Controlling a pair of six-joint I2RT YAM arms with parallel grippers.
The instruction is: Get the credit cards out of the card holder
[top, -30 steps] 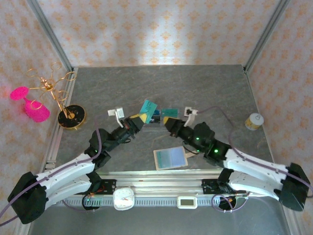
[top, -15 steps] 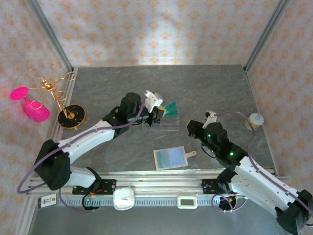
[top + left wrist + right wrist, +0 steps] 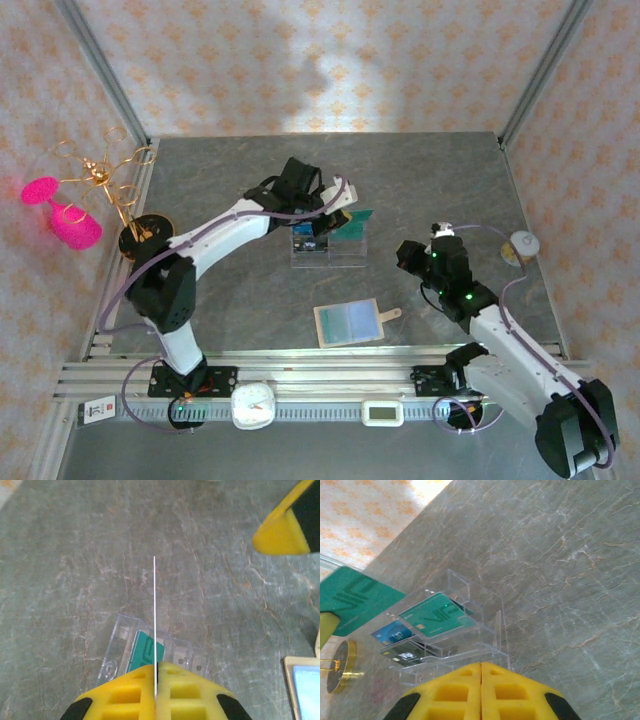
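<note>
Clear plastic forms the tray [image 3: 330, 258] in the middle of the grey stone-look table [image 3: 430, 180], and its stepped slots hold three cards. A teal card [image 3: 437, 616] leans in the upper slot. A blue card [image 3: 395, 632] sits beside it, and a dark card [image 3: 407, 655] is in the step below that. The left gripper [image 3: 155, 680] is clamped on a fourth one, the held card [image 3: 355, 597], also teal, which is lifted over the tray's far right end and touches neither the tray nor the cards in it. From the left wrist this card shows edge-on as a thin white line rising from between the two yellow fingers, with the tray and its teal card beneath. The right gripper [image 3: 480, 680] hangs to the right of the tray and apart from it. Its yellow fingers are pressed together with nothing between them. A small wooden board lies flat on the table, nearer than the tray and apart from it, pale blue face up and its small handle pointing right. A gold wire stand [image 3: 110, 185] is at the left edge of the table, and a small pale jar [image 3: 519, 247] is near the right edge.
</note>
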